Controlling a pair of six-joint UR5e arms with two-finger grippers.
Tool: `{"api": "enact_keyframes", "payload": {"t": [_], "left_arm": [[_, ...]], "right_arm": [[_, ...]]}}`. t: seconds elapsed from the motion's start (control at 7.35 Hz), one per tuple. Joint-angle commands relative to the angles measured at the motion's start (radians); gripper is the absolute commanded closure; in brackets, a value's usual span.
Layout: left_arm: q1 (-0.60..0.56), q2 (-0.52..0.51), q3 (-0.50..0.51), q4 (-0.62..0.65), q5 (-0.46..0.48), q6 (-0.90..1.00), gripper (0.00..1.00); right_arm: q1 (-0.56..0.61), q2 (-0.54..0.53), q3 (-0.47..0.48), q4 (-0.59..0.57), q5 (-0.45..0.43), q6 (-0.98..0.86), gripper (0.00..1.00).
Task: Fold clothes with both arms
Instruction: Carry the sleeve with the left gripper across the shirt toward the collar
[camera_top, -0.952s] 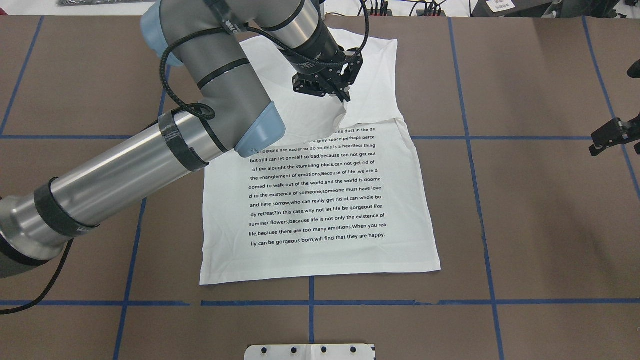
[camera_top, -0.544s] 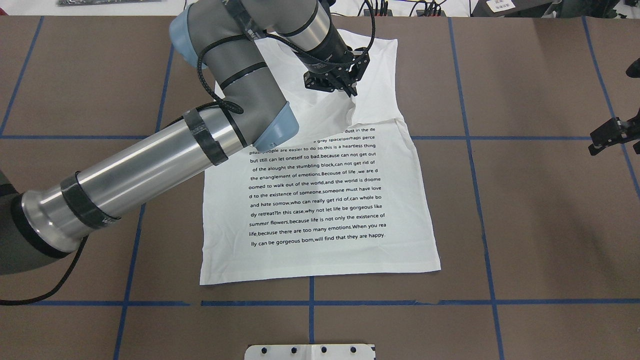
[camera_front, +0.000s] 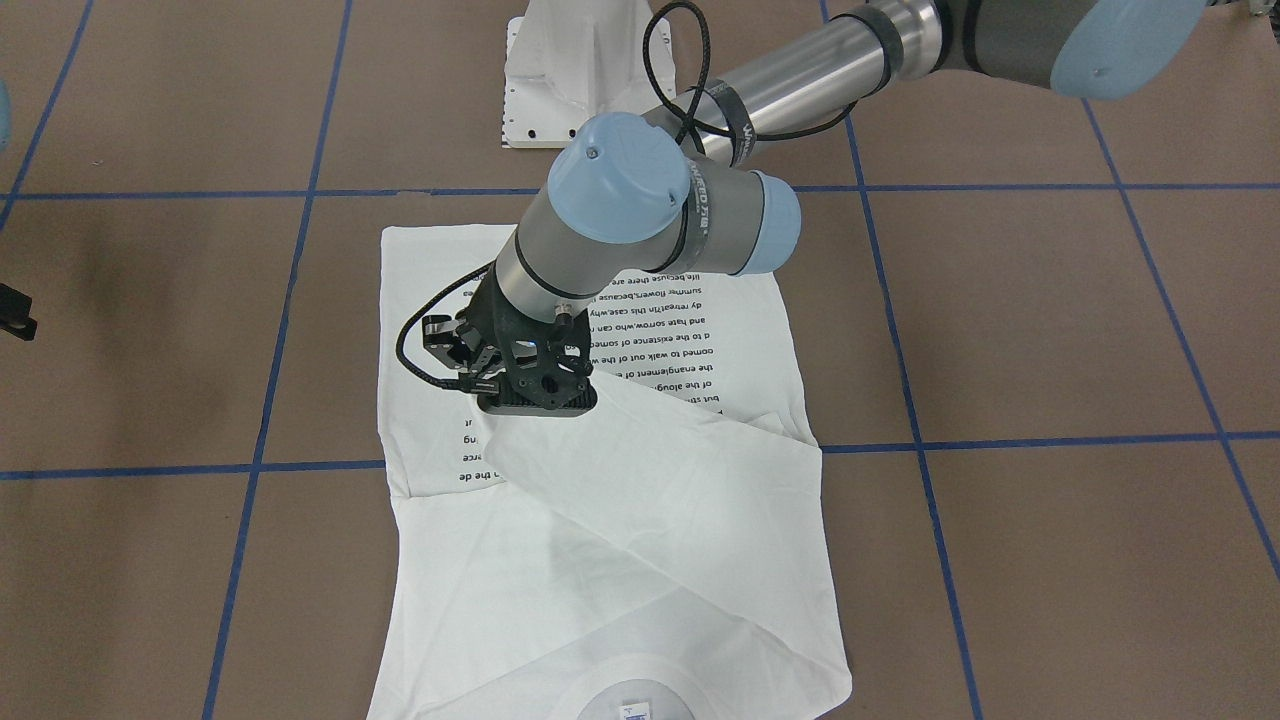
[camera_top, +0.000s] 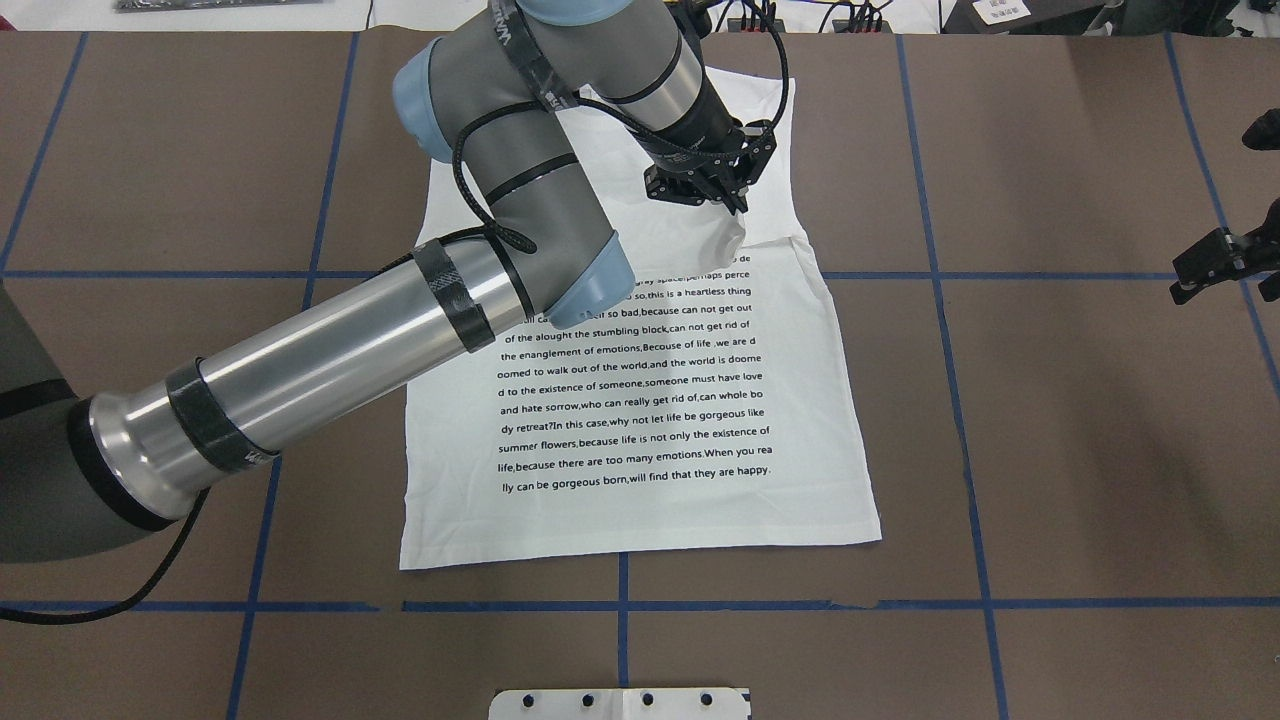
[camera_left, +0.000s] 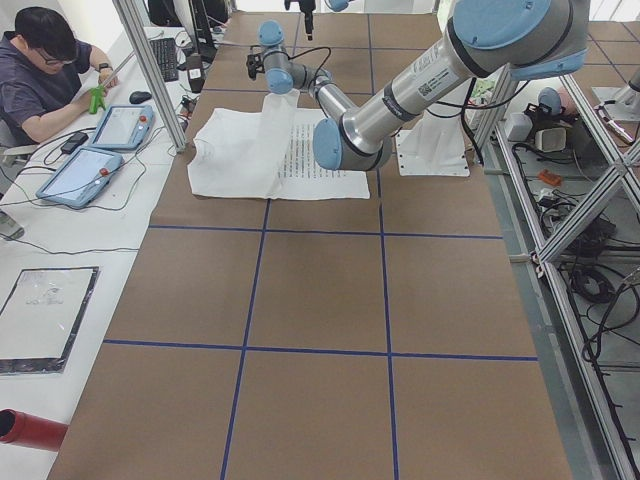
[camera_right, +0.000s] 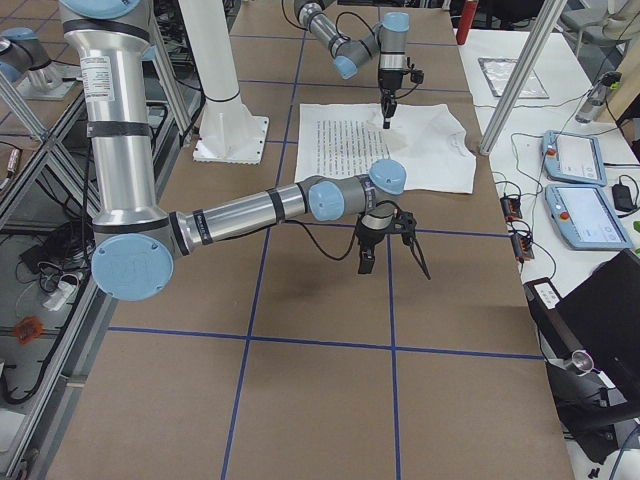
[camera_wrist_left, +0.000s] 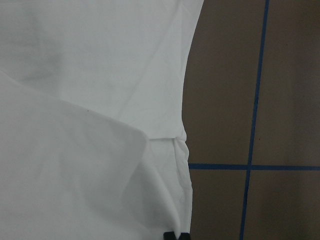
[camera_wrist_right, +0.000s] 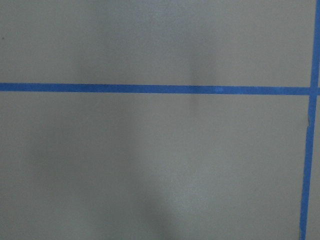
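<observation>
The white shirt (camera_top: 640, 400) lies flat on the brown table, printed text up on its near half, plain white on the far half. The neck label (camera_front: 632, 710) shows at the far edge. My left gripper (camera_top: 738, 207) is shut on a raised fold of the plain fabric, held high above the shirt near its right edge. The left wrist view shows that white cloth (camera_wrist_left: 90, 150) filling the left part of the view, bare table at right, and dark fingertips (camera_wrist_left: 175, 235) at the bottom. My right gripper (camera_top: 1240, 200) hovers open over bare table at the right edge, well clear of the shirt (camera_right: 430, 150).
Blue tape lines (camera_top: 940, 300) grid the brown table. The white pedestal base (camera_front: 570, 80) stands at the robot's side. A person (camera_left: 40, 70) sits at a side table with tablets (camera_left: 85, 175) beyond the shirt's far end.
My left gripper has carried the pinched fold to the right across the shirt's upper part, the arm swinging with it. The right gripper has barely shifted.
</observation>
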Motion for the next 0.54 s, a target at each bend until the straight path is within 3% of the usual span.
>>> {"api": "enact_keyframes", "payload": {"t": [0.0, 0.41], "left_arm": [[0.016, -0.004, -0.001, -0.001, 0.001, -0.003, 1.00], [0.026, -0.001, 0.002, -0.037, 0.015, -0.003, 1.00]], "right_arm": [[0.000, 0.003, -0.004, 0.000, 0.002, 0.001, 0.00], [0.000, 0.006, -0.004, 0.000, 0.002, 0.001, 0.00]]}}
